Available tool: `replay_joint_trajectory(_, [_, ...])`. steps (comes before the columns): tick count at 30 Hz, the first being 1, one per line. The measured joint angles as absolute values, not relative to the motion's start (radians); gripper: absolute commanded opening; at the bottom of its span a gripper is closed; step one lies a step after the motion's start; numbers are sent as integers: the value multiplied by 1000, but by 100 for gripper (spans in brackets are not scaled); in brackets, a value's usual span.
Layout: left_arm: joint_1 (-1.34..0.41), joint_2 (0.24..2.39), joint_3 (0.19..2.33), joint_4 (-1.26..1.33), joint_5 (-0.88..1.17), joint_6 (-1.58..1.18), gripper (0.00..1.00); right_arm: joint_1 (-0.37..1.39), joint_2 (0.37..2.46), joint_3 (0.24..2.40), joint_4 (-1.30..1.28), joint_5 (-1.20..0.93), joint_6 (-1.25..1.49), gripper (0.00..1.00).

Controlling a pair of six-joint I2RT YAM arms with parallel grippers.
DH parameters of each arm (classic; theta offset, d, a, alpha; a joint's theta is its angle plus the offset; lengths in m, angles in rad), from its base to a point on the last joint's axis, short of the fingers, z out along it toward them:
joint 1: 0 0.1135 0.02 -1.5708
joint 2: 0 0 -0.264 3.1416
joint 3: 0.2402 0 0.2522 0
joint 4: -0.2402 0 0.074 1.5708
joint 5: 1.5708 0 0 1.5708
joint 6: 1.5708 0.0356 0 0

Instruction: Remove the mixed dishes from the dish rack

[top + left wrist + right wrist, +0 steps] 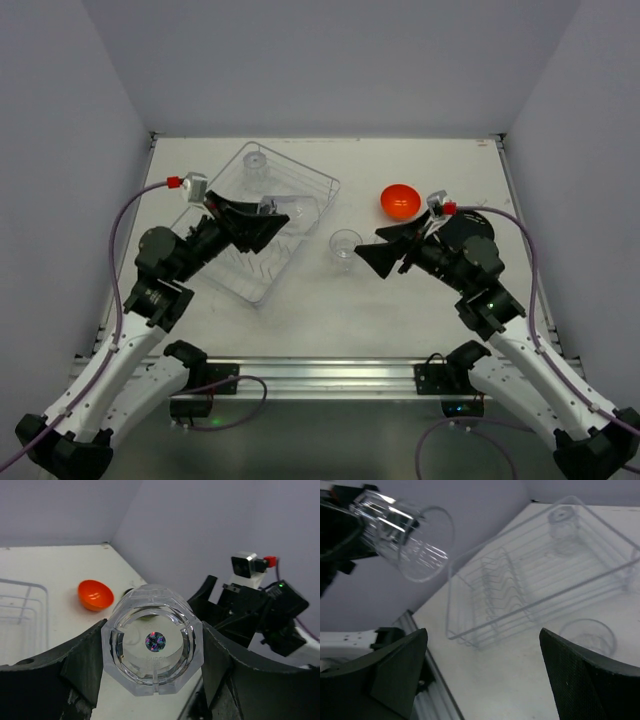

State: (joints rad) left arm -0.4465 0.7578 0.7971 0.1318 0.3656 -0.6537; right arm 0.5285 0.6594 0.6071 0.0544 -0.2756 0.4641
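The silver wire dish rack [285, 180] lies at the back left, with one clear tumbler [255, 162] standing in its far corner. My left gripper [270, 214] is shut on a second clear tumbler [152, 645] and holds it above the rack's right side, base toward the wrist camera. A third tumbler [345, 244] stands upright on the table right of the rack. The orange bowl [399, 201] sits on the table beyond it. My right gripper [368, 251] is open and empty, just right of the standing tumbler. A dark round shape [472, 222] behind my right arm may be the plate.
The right wrist view shows the rack [540, 580], its tumbler [562, 522], the table tumbler [586, 636] and the held tumbler [402, 535]. The two grippers face each other about a hand's width apart. Grey walls enclose the table on three sides.
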Motion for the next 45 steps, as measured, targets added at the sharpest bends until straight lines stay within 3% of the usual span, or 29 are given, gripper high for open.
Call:
replay_joint_trajectory(4, [-447, 662, 603, 310, 418, -870, 0, 559, 782, 615, 302, -550, 650, 95])
replay_joint_trajectory(8, [-447, 604, 474, 411, 401, -1050, 0, 618, 908, 613, 525, -683, 799, 91])
replay_joint_trajectory(15, [-448, 558, 392, 517, 363, -1246, 0, 757, 1031, 657, 664, -707, 874, 82])
replay_joint_trajectory(19, [-448, 547, 355, 532, 352, -1299, 0, 791, 1096, 701, 735, -707, 897, 65])
replay_joint_trajectory(24, [-448, 546, 321, 544, 347, -1351, 0, 807, 1148, 754, 746, -691, 896, 61])
replay_joint_trajectory(26, [-448, 538, 315, 553, 344, -1358, 0, 814, 1155, 772, 718, -672, 875, 51])
replay_joint_trajectory(28, [-448, 527, 312, 556, 344, -1367, 0, 820, 1161, 786, 698, -657, 858, 49])
replay_joint_trajectory(36, [-445, 508, 311, 557, 341, -1367, 0, 826, 1222, 816, 698, -639, 835, 0])
replay_joint_trajectory(37, [-443, 504, 310, 559, 332, -1364, 0, 825, 1230, 824, 697, -640, 848, 0])
replay_joint_trajectory(39, [-439, 494, 307, 564, 326, -1353, 13, 825, 1237, 835, 697, -642, 865, 0])
replay_joint_trajectory(40, [-439, 491, 307, 565, 326, -1349, 28, 826, 1237, 836, 698, -642, 865, 0])
replay_joint_trajectory(41, [-439, 491, 307, 566, 326, -1343, 67, 827, 1235, 836, 698, -641, 864, 0])
replay_joint_trajectory(43, [-440, 492, 317, 545, 329, -1321, 99, 828, 1221, 831, 678, -631, 854, 0])
replay_joint_trajectory(45, [-443, 507, 369, 444, 329, -1257, 100, 831, 1179, 818, 609, -589, 800, 0])
